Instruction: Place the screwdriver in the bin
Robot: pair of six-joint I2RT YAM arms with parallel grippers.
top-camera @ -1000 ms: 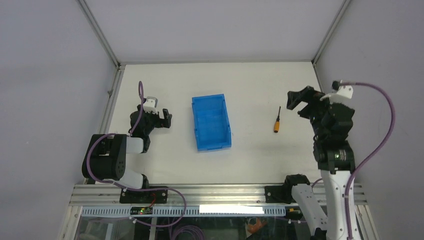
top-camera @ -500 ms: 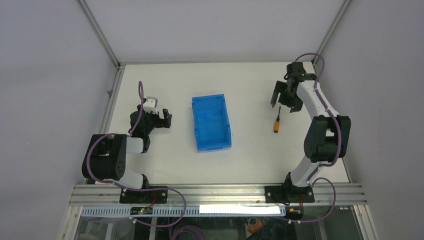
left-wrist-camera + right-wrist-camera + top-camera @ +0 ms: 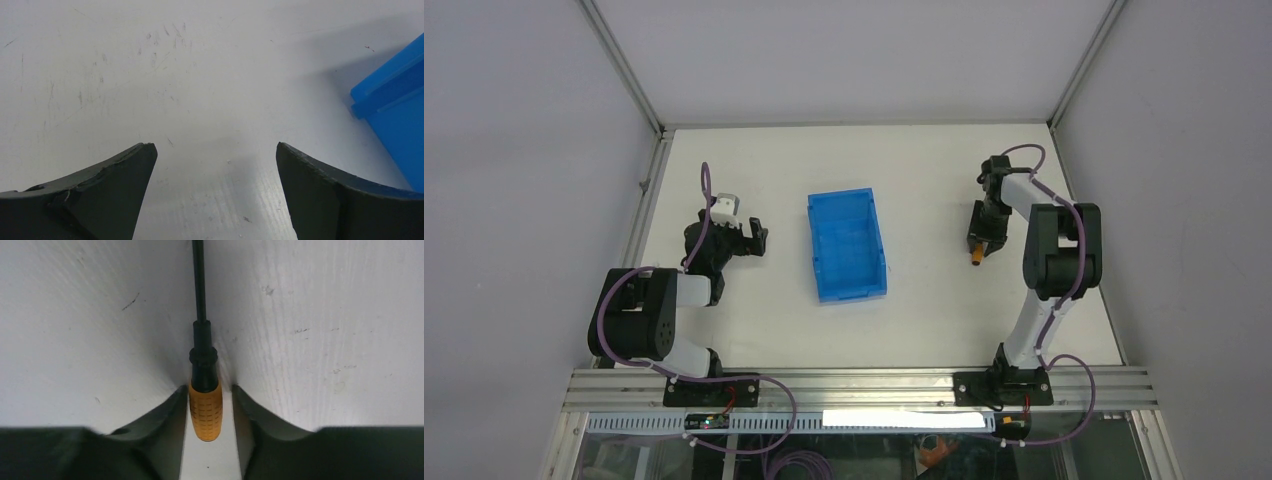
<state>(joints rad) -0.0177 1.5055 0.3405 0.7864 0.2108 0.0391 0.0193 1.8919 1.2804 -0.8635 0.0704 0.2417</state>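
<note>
The screwdriver (image 3: 977,256), orange handle and thin black shaft, lies on the white table right of the bin (image 3: 847,250), a blue low-walled tray that holds nothing. My right gripper (image 3: 980,240) is lowered over it. In the right wrist view the handle (image 3: 205,410) sits between the fingers of the gripper (image 3: 208,388). The left finger touches it and a thin gap shows at the right finger. My left gripper (image 3: 754,238) rests open on the table left of the bin, nothing between its fingers (image 3: 215,146). A bin corner (image 3: 395,100) shows at that view's right edge.
Grey walls and metal frame posts (image 3: 624,70) enclose the white table (image 3: 924,310). The aluminium rail (image 3: 854,385) with both arm bases runs along the near edge. Scratched bare tabletop (image 3: 150,75) lies ahead of the left gripper.
My right arm came down from a raised pose onto the screwdriver. Its jaws narrowed around the handle. The left arm, bin and screwdriver stayed put.
</note>
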